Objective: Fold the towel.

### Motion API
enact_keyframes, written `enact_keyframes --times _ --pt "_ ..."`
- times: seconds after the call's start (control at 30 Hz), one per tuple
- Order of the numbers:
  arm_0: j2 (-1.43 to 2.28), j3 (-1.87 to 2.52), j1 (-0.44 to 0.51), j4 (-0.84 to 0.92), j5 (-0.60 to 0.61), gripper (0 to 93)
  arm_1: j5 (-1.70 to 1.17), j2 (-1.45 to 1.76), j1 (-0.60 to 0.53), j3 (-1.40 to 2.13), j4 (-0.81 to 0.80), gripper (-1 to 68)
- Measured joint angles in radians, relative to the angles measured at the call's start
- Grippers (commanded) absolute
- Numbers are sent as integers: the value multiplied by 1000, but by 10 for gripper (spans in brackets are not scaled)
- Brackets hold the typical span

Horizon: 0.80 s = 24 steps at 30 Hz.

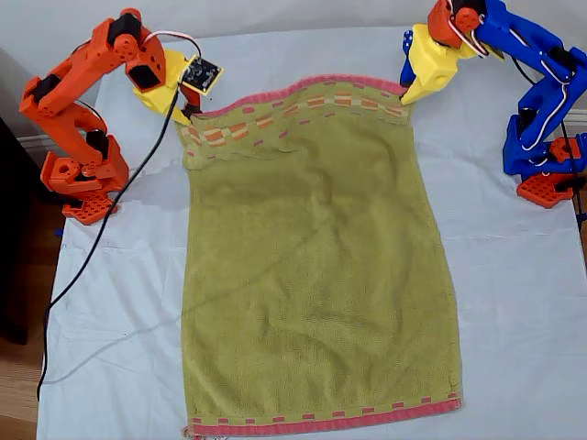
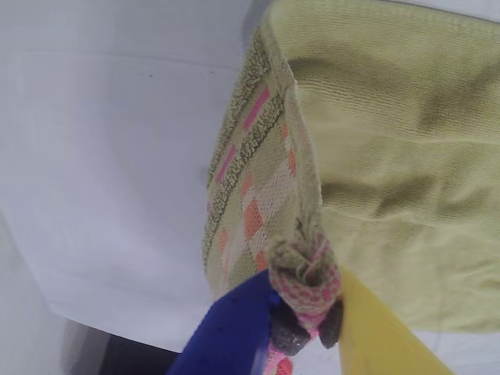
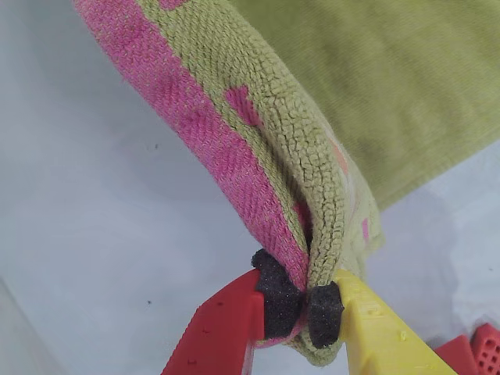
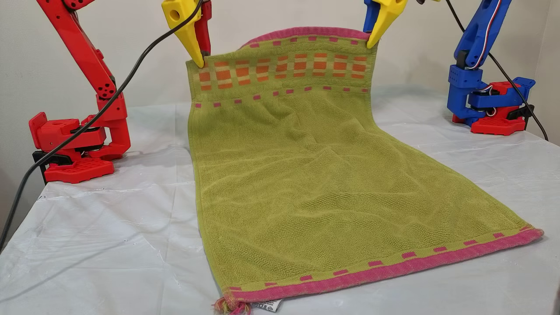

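Note:
The olive-green towel (image 1: 312, 275) lies lengthwise on the white sheet, its far pink-banded end raised off the table. In the exterior view my first gripper (image 1: 406, 94), on the blue arm at the right, is shut on the far right corner. My second gripper (image 1: 188, 117), on the orange arm at the left, is shut on the far left corner. The first wrist view shows the bunched corner of the towel (image 2: 391, 156) pinched at my first gripper (image 2: 308, 312). Foam pads of my second gripper (image 3: 301, 301) clamp a folded pink edge of the towel (image 3: 351, 94). The other view shows the towel (image 4: 306, 175) hanging between both grippers (image 4: 372, 43) (image 4: 202, 61), with a white tag (image 4: 267, 305) at the near corner.
A white sheet (image 1: 514, 275) covers the table. The orange arm's base (image 1: 83, 188) stands at the exterior view's left and the blue arm's base (image 1: 546, 174) at its right. A black cable (image 1: 101, 229) runs from the orange arm down over the sheet's left side.

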Motion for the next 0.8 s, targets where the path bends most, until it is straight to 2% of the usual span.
enact_keyframes --times 0.3,0.53,0.8 --pt "-21 -14 279 0 -63 1 137 35 -196 23 0 1" --pt "-23 -25 436 -3 -74 1 262 35 -353 23 0 1" --pt "-106 -61 647 -89 -109 1 423 -35 -538 -11 -9 1"
